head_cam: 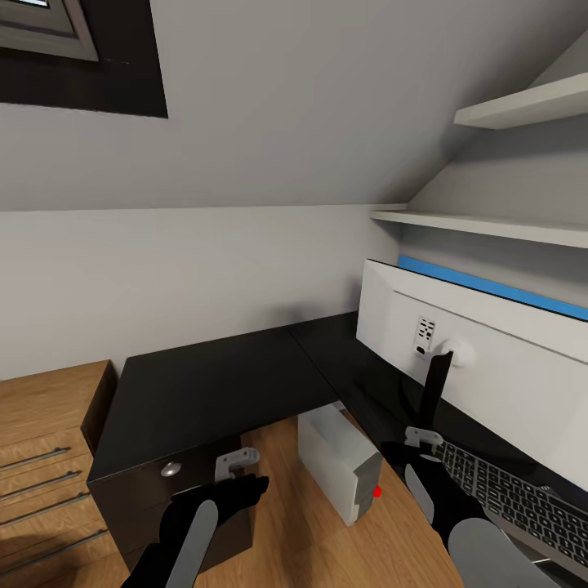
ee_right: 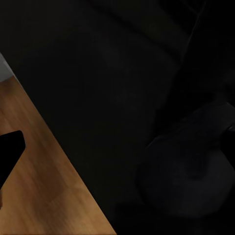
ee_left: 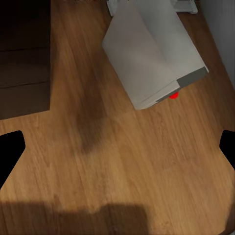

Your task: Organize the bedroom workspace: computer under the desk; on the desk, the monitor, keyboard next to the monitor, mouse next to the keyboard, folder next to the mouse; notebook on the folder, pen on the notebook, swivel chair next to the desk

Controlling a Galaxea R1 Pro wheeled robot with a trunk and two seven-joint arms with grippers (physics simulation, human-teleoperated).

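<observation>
Left gripper (ee_left: pixel 117 147) first: in its wrist view the two black fingertips (ee_left: pixel 10 152) sit at opposite edges with bare wood floor (ee_left: pixel 122 161) between them, so the jaws are spread wide and hold nothing. In the head view that gripper (head_cam: pixel 237 469) hangs at about 7 o'clock, just in front of the black drawer unit (head_cam: pixel 155 498).

Right gripper (head_cam: pixel 425 441) sits at about 5 o'clock in the head view, over the near edge of the desk (head_cam: pixel 237 384), right by the black monitor stand (head_cam: pixel 435 384). Its wrist view is nearly all dark; one black fingertip (ee_right: pixel 9 154) shows against a wedge of floor, and I cannot tell whether those jaws are wide or narrow.

Now the task's things. The computer (head_cam: pixel 339 461), a light-grey tower with a red light, stands on the floor in the crook of the L-shaped desk, at 6 o'clock from the desk corner; the left wrist camera looks down on the computer (ee_left: pixel 152 54) too. The monitor (head_cam: pixel 474 367) stands on the desk's right wing, white back toward us, out at 3 o'clock. The keyboard (head_cam: pixel 514 498) lies on the desk at 4 o'clock, just beside the monitor stand, touching the desktop. A blue back panel (head_cam: pixel 490 286) peeks above the monitor. Wooden drawers (head_cam: pixel 49 457) stand at 8 o'clock, a skylight (head_cam: pixel 73 49) up at 11, and white shelves (head_cam: pixel 490 224) at 2.
</observation>
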